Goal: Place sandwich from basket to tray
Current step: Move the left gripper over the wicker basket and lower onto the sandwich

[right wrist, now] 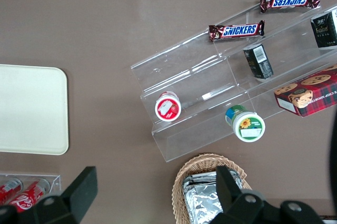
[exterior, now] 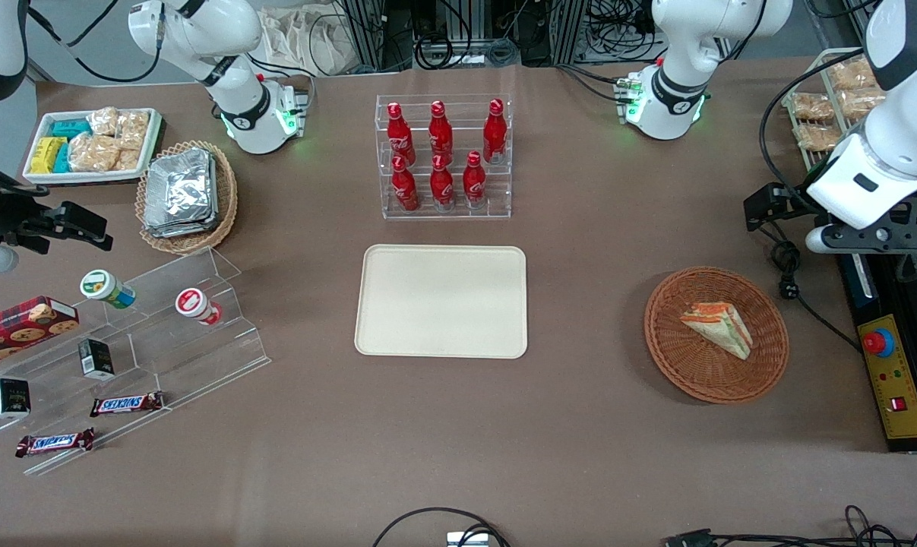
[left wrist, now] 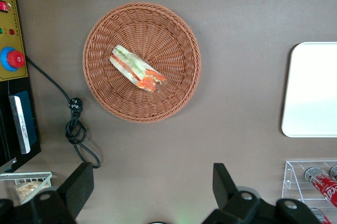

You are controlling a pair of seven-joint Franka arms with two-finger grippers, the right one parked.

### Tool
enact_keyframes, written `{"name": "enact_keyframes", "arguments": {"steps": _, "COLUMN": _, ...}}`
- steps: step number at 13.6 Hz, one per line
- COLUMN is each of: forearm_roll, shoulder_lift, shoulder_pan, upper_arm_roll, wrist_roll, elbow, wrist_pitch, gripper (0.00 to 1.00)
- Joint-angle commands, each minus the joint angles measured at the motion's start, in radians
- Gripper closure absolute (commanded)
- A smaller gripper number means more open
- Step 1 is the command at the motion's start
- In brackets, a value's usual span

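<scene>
The sandwich (exterior: 718, 328) is lying in the basket (exterior: 678, 357), well apart from the tray (exterior: 441, 300). The gripper (left wrist: 150, 195) is hanging high above the counter (exterior: 580, 425), fingers (left wrist: 79, 184) spread wide. Squeezing too hard could squash the soft bread or spill the filling.

A brown table (exterior: 580, 456) carries my work: the cream tray (exterior: 441, 300) at its middle, the reddish basket (exterior: 665, 357) toward my working arm's end, a clear bottle rack (exterior: 504, 209) farther from the front camera than the tray, and a stepped acrylic stand (exterior: 222, 357) toward the parked arm's end. My gripper (left wrist: 152, 182) hangs above the table near the basket, fingers spread.
</scene>
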Motion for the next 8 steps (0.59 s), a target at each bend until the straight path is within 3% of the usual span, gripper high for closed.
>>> {"name": "enact_keyframes", "arguments": {"steps": 1, "forearm_roll": 0.002, "shoulder_lift": -0.016, "shoulder_pan": 0.006, "upper_arm_roll": -0.007, "wrist_roll": -0.012, "elbow": -0.001, "wrist_pitch": 0.005, "gripper": 0.00}}
{"name": "enact_keyframes", "arguments": {"steps": 8, "forearm_roll": 0.009, "shoulder_lift": 0.033, "shoulder_pan": 0.012, "upper_arm_roll": 0.009, "wrist_roll": -0.046, "elbow": -0.071, "wrist_pitch": 0.125, "gripper": 0.01}}
